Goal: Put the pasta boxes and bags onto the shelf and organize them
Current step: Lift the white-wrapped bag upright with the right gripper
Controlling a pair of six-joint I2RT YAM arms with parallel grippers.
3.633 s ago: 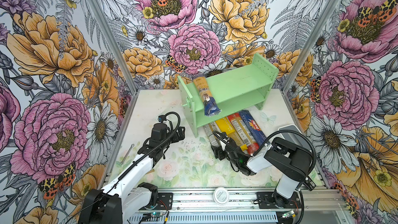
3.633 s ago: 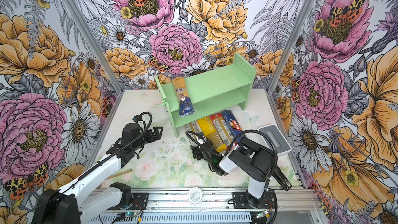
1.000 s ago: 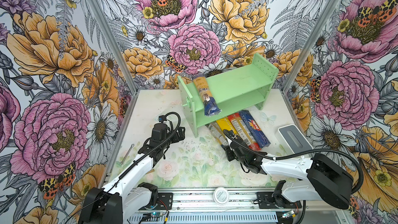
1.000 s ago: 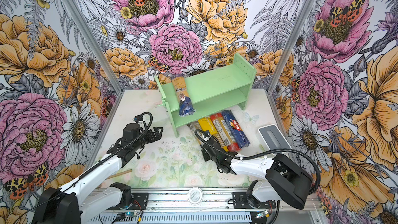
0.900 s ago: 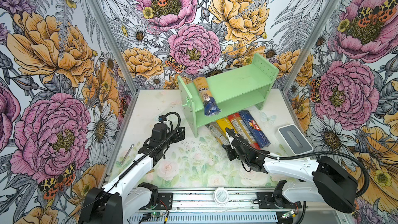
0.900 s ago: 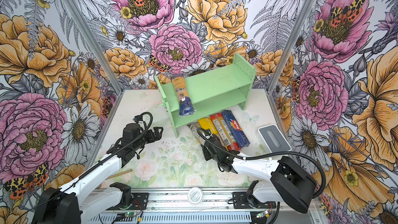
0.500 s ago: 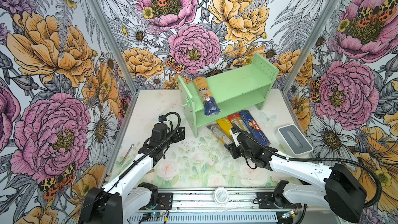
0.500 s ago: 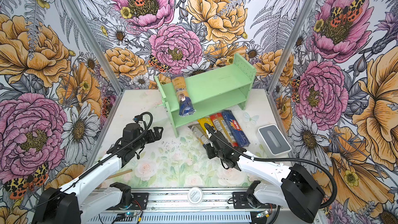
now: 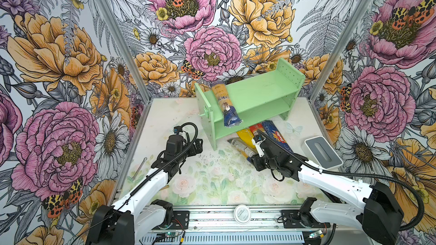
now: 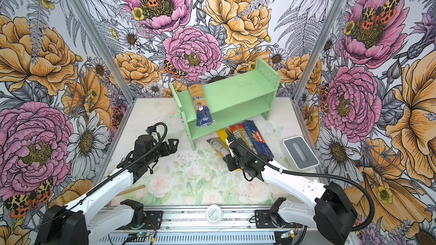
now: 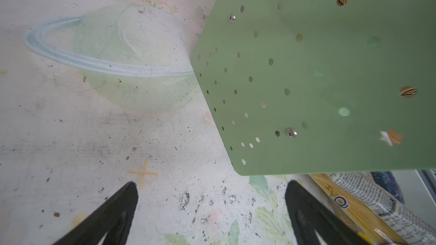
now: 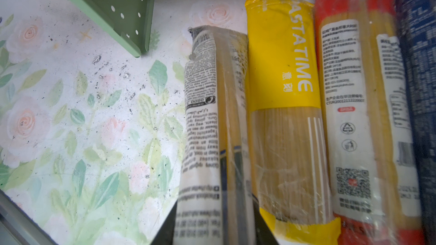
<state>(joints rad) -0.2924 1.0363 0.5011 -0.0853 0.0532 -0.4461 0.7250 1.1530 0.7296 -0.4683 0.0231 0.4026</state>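
Left fingers: I hold them wide apart with nothing between them. They hang over the tabletop, near the peg-holed left side panel of the shelf and apart from it.
Right fingers: I have them drawn in narrow, clamped on the end of the near clear pack that points away from the shelf. The pack sits squarely between them in the right wrist view.
Near clear pack: it lies slantwise in front of the shelf's left leg, and its far end points toward the shelf. I cannot tell whether the end I grip is off the tabletop.
Yellow pack: it lies on the tabletop, touching the near clear pack along one side.
Red pack: it lies against the yellow pack's other side.
Dark blue pack: it is the outermost of the row, just beside the red pack, with its far end near the lower tier.
Shelved clear pack: it lies crosswise on the top tier near the left panel. Its dark-blue end hangs over the front edge.
Shelf: it stands at the back of the tabletop, turned at an angle. In both top views its lower tier holds no pack.
Grey box: it sits at the right edge of the tabletop, well apart from the packs.
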